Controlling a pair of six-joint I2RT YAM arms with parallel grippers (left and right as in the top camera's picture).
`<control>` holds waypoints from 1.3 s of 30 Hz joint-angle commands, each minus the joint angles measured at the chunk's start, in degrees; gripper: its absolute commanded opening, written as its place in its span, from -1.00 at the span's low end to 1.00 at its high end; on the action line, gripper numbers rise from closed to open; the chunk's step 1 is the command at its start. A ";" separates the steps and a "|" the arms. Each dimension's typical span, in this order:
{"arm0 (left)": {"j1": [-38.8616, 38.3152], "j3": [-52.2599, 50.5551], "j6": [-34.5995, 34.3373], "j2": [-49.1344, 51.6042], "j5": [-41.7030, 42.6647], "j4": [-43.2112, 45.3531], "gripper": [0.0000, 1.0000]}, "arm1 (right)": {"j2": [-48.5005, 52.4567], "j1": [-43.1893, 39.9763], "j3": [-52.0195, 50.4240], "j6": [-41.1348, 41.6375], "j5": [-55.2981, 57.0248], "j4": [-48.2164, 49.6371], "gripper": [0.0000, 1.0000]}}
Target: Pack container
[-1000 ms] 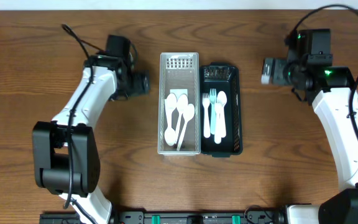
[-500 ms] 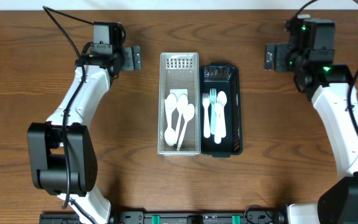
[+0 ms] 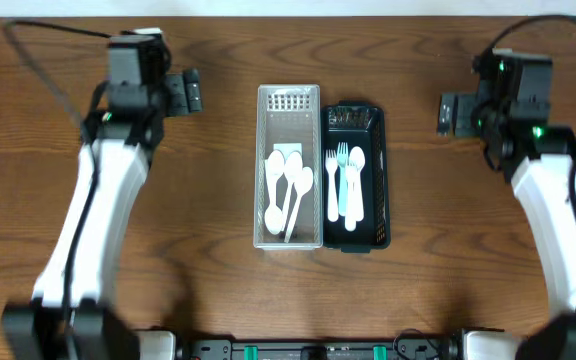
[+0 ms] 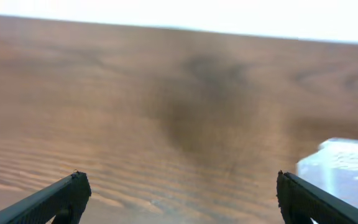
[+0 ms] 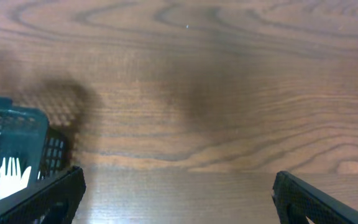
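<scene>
Both pincers wide and empty; the two baskets sit mid-table between my arms.

My left gripper [image 3: 195,92] hangs over bare table [image 3: 208,250] up and to the left of the white basket [image 3: 289,105], jaws spread wide with nothing between them. My right gripper [image 3: 446,113] is just as wide and empty, off to the right of the black basket [image 3: 368,235] and apart from it. The baskets stand side by side, long walls touching, white one on the left. White spoons [image 3: 288,185] lie in the white basket, and forks [image 3: 335,180] with one more pale piece lie in the black one. On my left wrist feed the white basket is only a blur at the right edge. My right wrist feed shows a corner of the black basket at lower left.
</scene>
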 commanded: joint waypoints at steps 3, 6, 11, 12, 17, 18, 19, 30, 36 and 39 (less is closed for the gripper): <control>-0.85 -10.58 -2.86 -14.05 -0.85 4.20 0.96 | -14.19 0.02 -13.94 -0.20 0.26 7.45 0.99; -3.48 -19.71 -3.06 -24.35 -0.90 7.87 0.96 | -25.53 0.87 -23.23 0.72 0.28 10.23 0.98; -9.53 -34.53 -3.04 -40.68 -1.77 7.19 0.96 | -46.75 4.42 -34.56 0.63 2.69 5.49 0.98; -10.49 -37.24 -3.04 -43.54 -2.51 7.26 0.96 | -51.45 5.16 -36.24 0.50 4.46 2.78 0.99; -12.63 -46.80 -3.02 -55.82 -6.43 6.62 0.96 | -68.54 6.23 -39.17 -0.20 6.71 -9.20 0.99; -12.61 -47.89 -3.02 -57.61 -6.80 5.51 0.96 | -70.69 6.08 -39.15 0.17 6.69 -8.96 0.99; -12.63 -48.54 -3.04 -58.82 -6.78 4.31 0.96 | -72.22 6.05 -39.15 0.55 6.67 -9.70 0.99; -12.63 -49.00 -3.04 -61.09 -6.69 -1.05 0.96 | -71.60 6.08 -39.34 0.52 6.47 -12.11 0.98; -12.63 -49.00 -3.04 -60.94 -6.71 -1.03 0.96 | -71.60 6.08 -39.34 0.52 6.45 -15.61 0.98; -12.63 -49.00 -3.04 -60.78 -6.71 -1.05 0.96 | -71.60 6.08 -39.34 0.52 6.47 -18.40 0.98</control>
